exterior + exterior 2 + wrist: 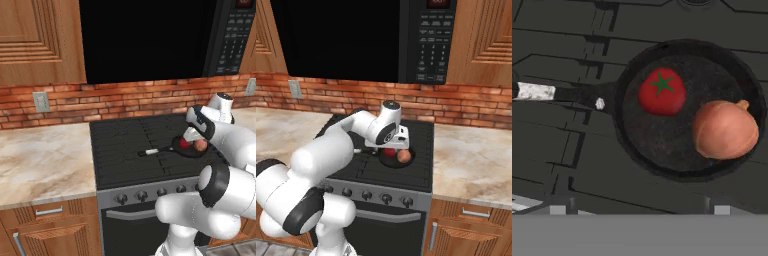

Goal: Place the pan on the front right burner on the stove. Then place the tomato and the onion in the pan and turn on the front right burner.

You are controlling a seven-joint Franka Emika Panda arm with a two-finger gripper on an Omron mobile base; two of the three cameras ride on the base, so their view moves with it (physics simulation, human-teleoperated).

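Hovering over the pan (687, 107) with jaws spread wide and nothing in them, the gripper (398, 145) hangs above the stove (150, 185). Inside the pan on the front right burner (572, 160) sit the tomato (662, 92) and the onion (724, 130), close together.

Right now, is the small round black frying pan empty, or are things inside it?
Not empty. The small round black frying pan holds the shiny red tomato and the tan-pink onion, side by side.
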